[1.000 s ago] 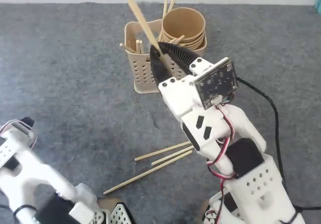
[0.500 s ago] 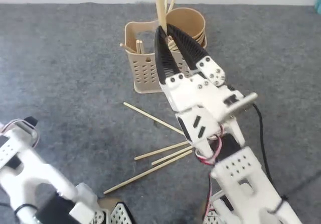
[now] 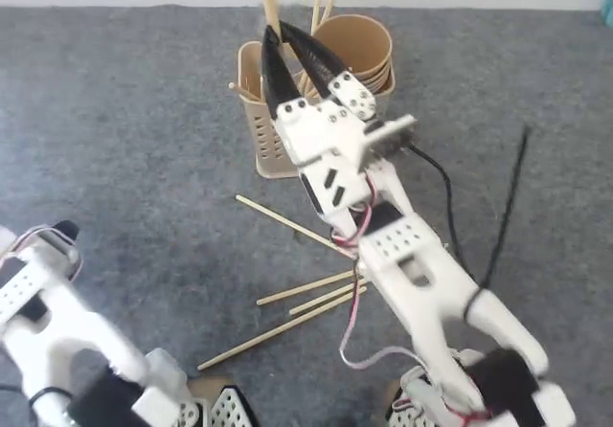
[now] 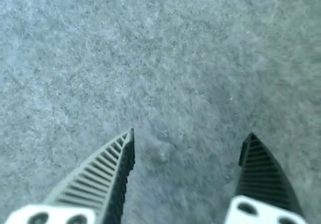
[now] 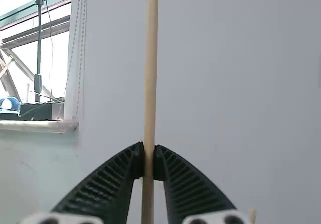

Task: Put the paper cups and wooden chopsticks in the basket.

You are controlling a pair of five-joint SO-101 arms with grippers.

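My right gripper is shut on a wooden chopstick and holds it upright over the left side of the beige basket. The right wrist view shows that chopstick pinched between the black fingers of the right gripper. Stacked paper cups sit in the basket's right side, and a few chopsticks stand in it. Several loose chopsticks lie on the carpet in front, one nearer the basket. My left gripper hangs open over bare carpet.
Grey carpet covers the table. The left arm stands at the near left corner. The right arm's body stretches from the near right toward the basket, with a black cable beside it.
My right gripper has moved back and to the left over the basket, turning the held chopstick from tilted to upright. One more chopstick on the carpet came into sight. The left arm barely shifted.
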